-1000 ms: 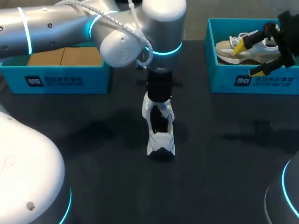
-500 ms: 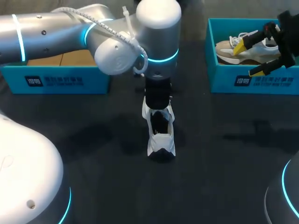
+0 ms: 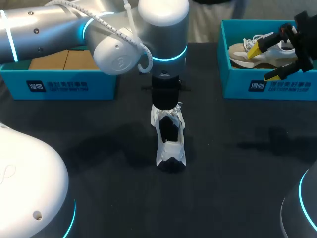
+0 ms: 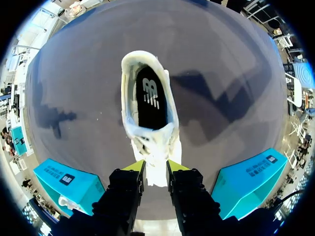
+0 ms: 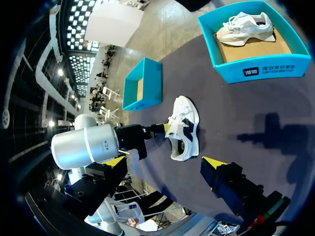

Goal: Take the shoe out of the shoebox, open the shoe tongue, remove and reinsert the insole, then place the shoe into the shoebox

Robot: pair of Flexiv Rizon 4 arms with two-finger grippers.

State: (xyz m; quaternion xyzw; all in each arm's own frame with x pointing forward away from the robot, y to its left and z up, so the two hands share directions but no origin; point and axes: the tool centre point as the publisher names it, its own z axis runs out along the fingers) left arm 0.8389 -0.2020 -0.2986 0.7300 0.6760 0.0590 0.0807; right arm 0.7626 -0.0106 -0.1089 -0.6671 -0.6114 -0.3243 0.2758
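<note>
A white shoe [image 3: 171, 141] stands on the dark table's middle, heel toward the near edge. Its black insole [image 4: 150, 101] lies inside the open mouth. My left gripper [image 4: 154, 166] comes down at the shoe's far end and is shut on the white tongue [image 4: 156, 176], which is pulled back from the opening. In the right wrist view the left gripper [image 5: 160, 129] meets the shoe [image 5: 184, 128] at its tongue. My right gripper [image 3: 262, 63] hangs open above the right shoebox [image 3: 267, 88], holding nothing; its fingers [image 5: 216, 169] stand wide apart.
The right teal shoebox holds a second beige-and-white shoe [image 3: 247, 54]. A second teal shoebox [image 3: 59, 84] at the back left shows only its cardboard floor. Both boxes sit along the far edge, with the shoe on dark tabletop [image 3: 237, 163] between and in front of them.
My left arm has risen slightly, still holding the tongue. The shoe has stayed in place. The right arm has not moved.
</note>
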